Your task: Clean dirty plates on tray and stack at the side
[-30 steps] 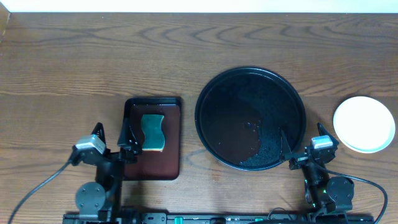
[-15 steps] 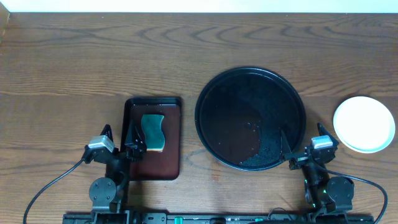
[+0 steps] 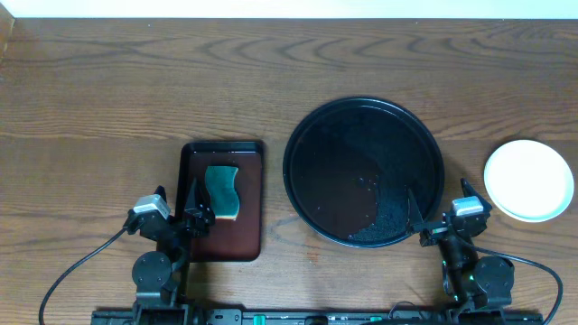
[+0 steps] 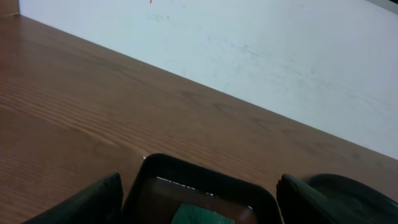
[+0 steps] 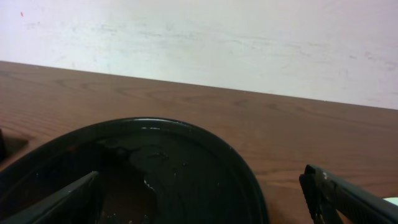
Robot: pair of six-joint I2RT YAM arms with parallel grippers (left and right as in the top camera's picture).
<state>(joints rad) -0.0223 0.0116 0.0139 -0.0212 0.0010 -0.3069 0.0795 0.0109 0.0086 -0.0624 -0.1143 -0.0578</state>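
Note:
The round black tray (image 3: 302, 135) lies right of centre with no plate on it, only wet specks. It also fills the lower right wrist view (image 5: 186, 155). A pale round plate (image 3: 528, 179) rests on the bare wood at the far right; I cannot tell whether others lie under it. My right gripper (image 3: 432, 217) (image 5: 200, 177) is open and empty, straddling the tray's near right rim. My left gripper (image 3: 194, 215) (image 4: 199, 186) is open and empty, well above the left rim of the small brown tray.
The small rectangular dark-brown tray (image 3: 248, 217) (image 4: 186, 180) lies left of the black tray and holds a green sponge (image 3: 221, 191) (image 4: 205, 214). A white wall (image 5: 199, 37) runs along the table's far edge.
My left arm has shifted right and drawn back a little over the brown tray's left rim. The right arm, the black tray and the plate have not moved.

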